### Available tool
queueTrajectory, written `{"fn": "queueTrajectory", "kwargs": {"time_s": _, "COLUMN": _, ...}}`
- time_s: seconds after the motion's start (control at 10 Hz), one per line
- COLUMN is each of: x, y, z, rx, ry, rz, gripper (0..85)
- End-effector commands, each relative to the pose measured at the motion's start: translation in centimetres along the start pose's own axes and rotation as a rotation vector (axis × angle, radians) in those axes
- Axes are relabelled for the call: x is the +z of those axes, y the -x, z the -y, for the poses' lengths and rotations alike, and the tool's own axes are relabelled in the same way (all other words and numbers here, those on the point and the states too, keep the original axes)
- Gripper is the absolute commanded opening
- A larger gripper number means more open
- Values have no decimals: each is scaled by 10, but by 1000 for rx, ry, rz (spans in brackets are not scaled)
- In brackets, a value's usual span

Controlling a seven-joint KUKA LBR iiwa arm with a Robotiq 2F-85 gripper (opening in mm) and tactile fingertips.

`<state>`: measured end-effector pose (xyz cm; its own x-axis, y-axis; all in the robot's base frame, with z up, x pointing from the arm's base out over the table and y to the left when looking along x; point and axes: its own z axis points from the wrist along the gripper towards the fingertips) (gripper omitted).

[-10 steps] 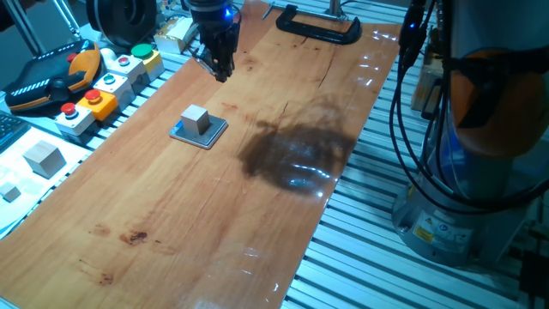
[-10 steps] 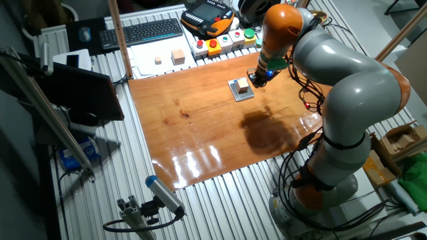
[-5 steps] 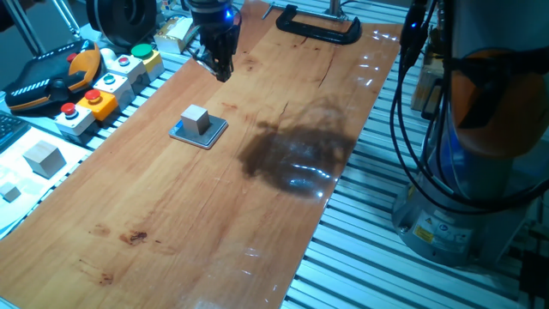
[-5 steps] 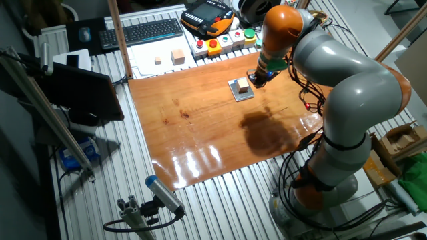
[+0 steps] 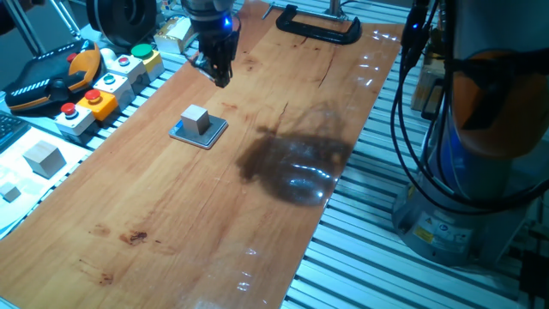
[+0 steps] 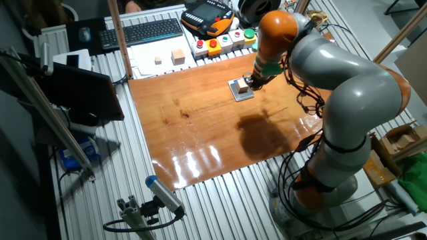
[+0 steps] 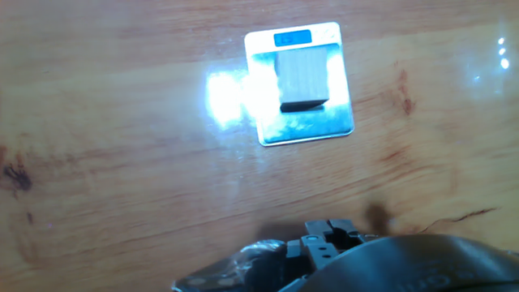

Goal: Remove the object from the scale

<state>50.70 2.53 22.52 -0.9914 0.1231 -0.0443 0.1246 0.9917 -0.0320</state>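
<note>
The object, a small pale grey-beige cube (image 5: 196,118), sits on the scale (image 5: 215,131), a thin square plate with a dark top and blue edge, on the wooden table. Both also show in the other fixed view, cube (image 6: 243,85) on scale (image 6: 241,94), and in the hand view, cube (image 7: 302,77) on scale (image 7: 305,127). My gripper (image 5: 220,75) hangs above the table just beyond the scale, apart from the cube, fingers together and empty. It also shows in the other fixed view (image 6: 251,78).
A larger pale cube (image 5: 43,157) and a tiny pale cube (image 5: 9,191) lie off the board at the left. Button boxes (image 5: 96,94) and a teach pendant (image 5: 47,79) stand beside them. A black clamp (image 5: 317,27) holds the board's far edge.
The gripper has shifted a little toward the scale and cube. The cube and scale have not moved.
</note>
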Motion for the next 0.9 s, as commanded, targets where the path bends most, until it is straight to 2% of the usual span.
{"fn": "queueTrajectory", "kwargs": {"time_s": 0.0, "x": -1, "y": -1, "z": -3, "rx": 5, "ry": -6, "rz": -3, "gripper": 7}}
{"fn": "queueTrajectory", "kwargs": {"time_s": 0.4, "x": 5, "y": -5, "z": -9, "rx": 5, "ry": 16, "rz": -14, "gripper": 7}}
{"fn": "queueTrajectory", "kwargs": {"time_s": 0.6, "x": 8, "y": -10, "z": -14, "rx": 14, "ry": 11, "rz": -6, "gripper": 7}}
{"fn": "queueTrajectory", "kwargs": {"time_s": 0.8, "x": 9, "y": -10, "z": -13, "rx": 22, "ry": 15, "rz": -9, "gripper": 7}}
